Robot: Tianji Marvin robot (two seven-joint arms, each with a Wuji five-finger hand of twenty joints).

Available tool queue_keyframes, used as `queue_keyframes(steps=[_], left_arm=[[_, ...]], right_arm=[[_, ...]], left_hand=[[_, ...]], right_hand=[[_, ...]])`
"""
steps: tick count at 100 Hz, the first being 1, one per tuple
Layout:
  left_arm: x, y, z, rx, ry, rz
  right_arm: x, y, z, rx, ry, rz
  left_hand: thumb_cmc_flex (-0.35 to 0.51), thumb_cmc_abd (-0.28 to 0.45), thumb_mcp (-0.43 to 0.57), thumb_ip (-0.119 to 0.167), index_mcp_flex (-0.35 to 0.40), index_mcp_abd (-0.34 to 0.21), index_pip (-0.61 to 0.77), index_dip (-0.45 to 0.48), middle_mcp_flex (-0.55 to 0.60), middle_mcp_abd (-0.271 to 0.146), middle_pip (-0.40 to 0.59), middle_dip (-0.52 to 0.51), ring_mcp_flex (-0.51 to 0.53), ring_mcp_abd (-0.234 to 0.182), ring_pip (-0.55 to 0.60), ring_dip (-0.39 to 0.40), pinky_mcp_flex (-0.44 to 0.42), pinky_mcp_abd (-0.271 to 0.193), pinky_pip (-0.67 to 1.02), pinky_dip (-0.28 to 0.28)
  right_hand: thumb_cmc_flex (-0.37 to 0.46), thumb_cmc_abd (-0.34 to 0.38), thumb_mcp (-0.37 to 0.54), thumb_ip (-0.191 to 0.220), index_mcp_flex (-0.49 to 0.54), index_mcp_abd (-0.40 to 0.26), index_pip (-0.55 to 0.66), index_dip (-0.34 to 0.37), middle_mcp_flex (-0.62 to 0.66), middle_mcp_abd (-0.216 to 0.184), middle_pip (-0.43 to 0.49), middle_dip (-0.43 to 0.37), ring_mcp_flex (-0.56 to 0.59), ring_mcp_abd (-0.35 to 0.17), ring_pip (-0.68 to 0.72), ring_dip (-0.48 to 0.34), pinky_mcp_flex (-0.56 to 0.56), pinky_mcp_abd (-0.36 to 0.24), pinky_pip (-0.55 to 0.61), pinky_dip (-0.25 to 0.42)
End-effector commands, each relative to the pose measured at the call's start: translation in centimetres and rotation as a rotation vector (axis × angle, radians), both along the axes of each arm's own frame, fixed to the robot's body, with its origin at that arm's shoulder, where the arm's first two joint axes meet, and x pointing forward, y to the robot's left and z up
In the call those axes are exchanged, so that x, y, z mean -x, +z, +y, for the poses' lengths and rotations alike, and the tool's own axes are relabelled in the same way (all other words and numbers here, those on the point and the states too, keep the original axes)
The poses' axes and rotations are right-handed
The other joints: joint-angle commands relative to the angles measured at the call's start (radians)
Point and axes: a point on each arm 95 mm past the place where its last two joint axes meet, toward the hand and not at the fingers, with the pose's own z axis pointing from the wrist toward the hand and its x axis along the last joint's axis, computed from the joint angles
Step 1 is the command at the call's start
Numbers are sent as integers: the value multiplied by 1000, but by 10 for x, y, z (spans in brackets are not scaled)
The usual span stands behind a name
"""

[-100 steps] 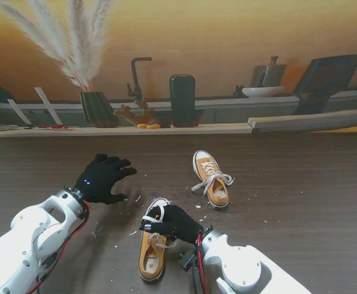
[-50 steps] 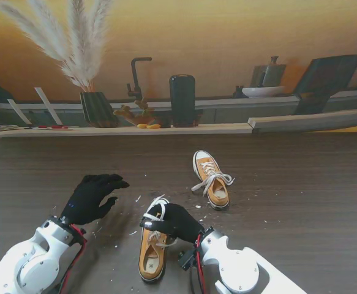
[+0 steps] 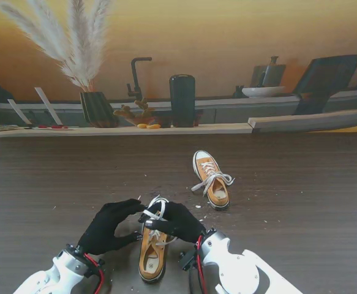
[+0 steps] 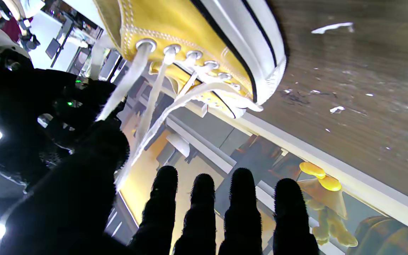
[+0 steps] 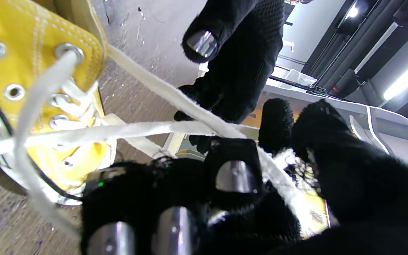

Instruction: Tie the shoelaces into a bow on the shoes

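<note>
Roughly halfway: far shoe [image 3: 212,178] sitting tied mid-bench; near shoe [image 3: 152,242] lying untied, right hand [image 3: 175,222] gripping its laces [image 5: 175,129], left hand [image 3: 108,226] hovering open beside it.

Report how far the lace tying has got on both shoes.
Done: the far shoe looks tied, with a bow across it. In hand: the right hand is pinching the white laces of the near shoe, and the left hand is beside them with fingers apart, holding nothing. Left: the near shoe's laces are crossed and looped around the right hand's fingers, so its bow remains to be finished.
</note>
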Motion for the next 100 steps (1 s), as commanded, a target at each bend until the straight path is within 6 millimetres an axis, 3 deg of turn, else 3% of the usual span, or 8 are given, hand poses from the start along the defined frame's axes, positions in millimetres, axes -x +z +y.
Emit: queue_keyframes(steps=[1,14,36,42,48,55,69,100], left_arm=[[-2,-1,-8,19,-19,13],[-6,-3,-17,107,-46,48],[-9,-3,-29,205,-81,73],[-9,-2,-31,218,-85,76],[-9,-1,-32,218,-81,73],[-9,1,-31,216,-56,62],[-8,11,-21,215,10,17],[-6,51,-5,208,83,-107]], right_arm=[[3,3,2,-1,21,-4],[3,3,2,5,27,-9],[1,2,3,19,30,-14],[1,2,3,19,28,-14],[1,2,3,14,24,-9],[1,2,2,2,17,1],[3,2,2,-18,10,32],[5,2,4,-44,-7,116]], left_hand=[[-27,-5,-36,-5,-30,-16,-11,-18,-12,-6,-1,3,-3,-7,18,27,-5,-19,17,21],[-26,42,-43,-7,-15,-34,2,-12,-3,-4,4,6,1,-5,28,32,-7,-17,29,28],[52,112,-48,-7,79,-138,107,37,54,-6,18,11,19,1,39,36,-3,-10,44,34],[218,143,-212,-1,130,-184,174,85,83,-6,24,13,27,6,44,35,0,-7,56,31],[350,176,-303,12,174,-216,265,110,108,-4,31,15,37,13,48,33,4,0,64,29],[416,211,-322,17,207,-209,357,153,135,5,41,18,47,24,54,33,8,10,75,29],[445,240,-339,16,157,-192,502,265,142,11,52,23,47,37,60,32,6,23,88,28],[454,244,-340,14,122,-165,599,413,162,19,76,37,60,51,72,34,11,38,106,28]], right_hand=[[31,10,-11,-19,-32,-13,-19,-9,45,32,-3,13,15,9,74,-13,33,-21,288,-9],[33,9,-13,-19,-30,-16,-20,-6,47,32,-4,14,14,9,76,-15,33,-19,288,-9],[37,10,-16,-19,-30,-21,-19,-6,48,35,-6,15,14,11,77,-17,33,-18,288,-9],[37,11,-17,-19,-31,-20,-19,-6,48,33,-6,16,14,11,77,-17,33,-17,288,-8],[36,12,-17,-19,-30,-16,-18,-6,51,34,-6,16,14,12,78,-17,33,-16,288,-7],[31,18,-14,-17,-29,5,-24,-8,57,35,-6,16,14,12,81,-16,33,-16,288,-5],[-1,62,1,-3,-19,87,-86,3,67,40,-1,18,12,20,87,-2,31,5,288,25],[45,82,-2,15,6,206,-123,4,72,67,61,6,9,57,99,32,25,51,288,66]])
